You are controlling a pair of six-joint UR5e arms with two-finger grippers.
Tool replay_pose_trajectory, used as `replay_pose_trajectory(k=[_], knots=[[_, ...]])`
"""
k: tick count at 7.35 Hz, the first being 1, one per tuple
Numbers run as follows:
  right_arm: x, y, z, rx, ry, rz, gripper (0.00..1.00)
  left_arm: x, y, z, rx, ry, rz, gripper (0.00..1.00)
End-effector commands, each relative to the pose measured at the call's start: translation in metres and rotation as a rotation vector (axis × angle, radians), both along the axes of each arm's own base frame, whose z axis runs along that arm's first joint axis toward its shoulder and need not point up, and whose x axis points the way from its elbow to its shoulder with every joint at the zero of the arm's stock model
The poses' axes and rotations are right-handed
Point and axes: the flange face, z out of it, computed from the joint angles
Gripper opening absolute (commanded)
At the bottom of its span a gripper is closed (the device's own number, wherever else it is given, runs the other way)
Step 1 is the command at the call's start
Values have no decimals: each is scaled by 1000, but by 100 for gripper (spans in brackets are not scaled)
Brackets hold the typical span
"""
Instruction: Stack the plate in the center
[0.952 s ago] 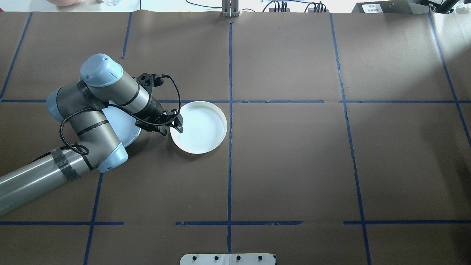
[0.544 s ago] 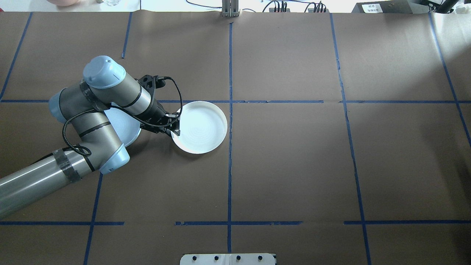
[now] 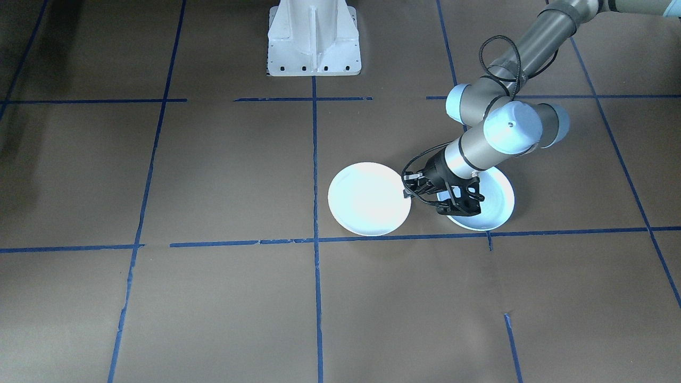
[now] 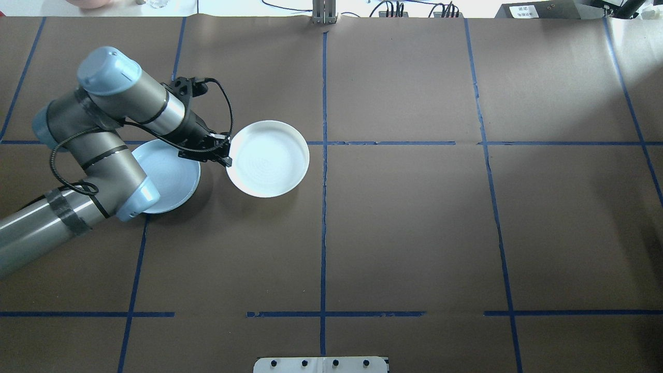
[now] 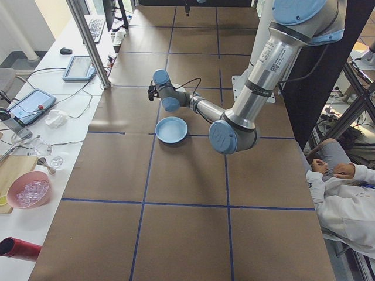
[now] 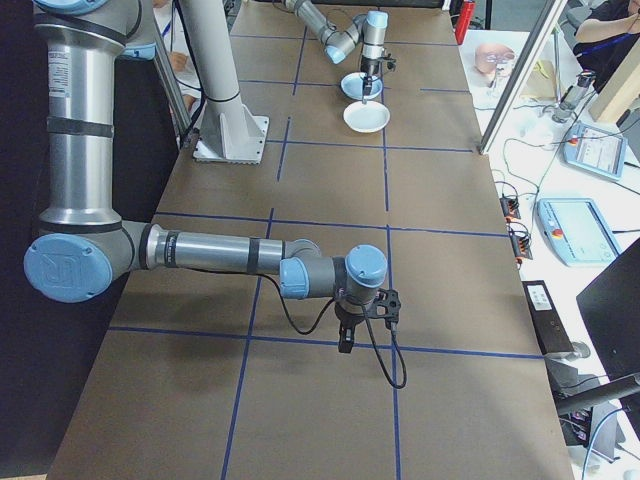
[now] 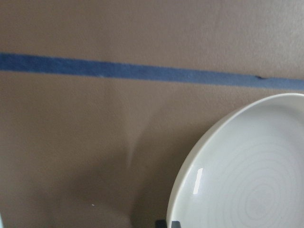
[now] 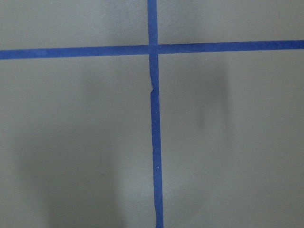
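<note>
A white plate (image 4: 268, 159) with a faintly bluish inside hangs just above the table near its middle. My left gripper (image 4: 226, 157) is shut on its left rim. From across the table the same plate (image 3: 368, 206) and gripper (image 3: 408, 190) show. The left wrist view holds the plate (image 7: 247, 180) at lower right. A pale blue plate (image 4: 168, 176) lies flat under my left forearm, apart from the held one. I cannot tell which of the two is the center one. My right gripper (image 6: 345, 340) hangs over a tape cross far off; whether it is open or shut I cannot tell.
Brown paper with blue tape lines (image 4: 324, 223) covers the table. The robot's white base (image 3: 314, 37) stands at the near edge. A person (image 5: 343, 193) sits beside the table, and tablets and cups lie on a side bench (image 5: 35, 117).
My left gripper closed on the white plate's rim and raised it off the table. Arm and plate have shifted up and left in the overhead view, uncovering more of the blue plate.
</note>
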Motion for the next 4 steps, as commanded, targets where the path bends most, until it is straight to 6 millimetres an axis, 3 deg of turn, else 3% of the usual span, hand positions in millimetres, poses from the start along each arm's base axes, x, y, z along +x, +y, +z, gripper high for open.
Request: replay_pose_trajectory(k=[1, 4], knots=[[1, 0, 0, 0, 0, 1, 100, -75, 11, 52, 25, -15, -5, 0], [0, 0, 0, 0, 0, 0, 100, -154, 16, 123, 53, -42, 24, 0]])
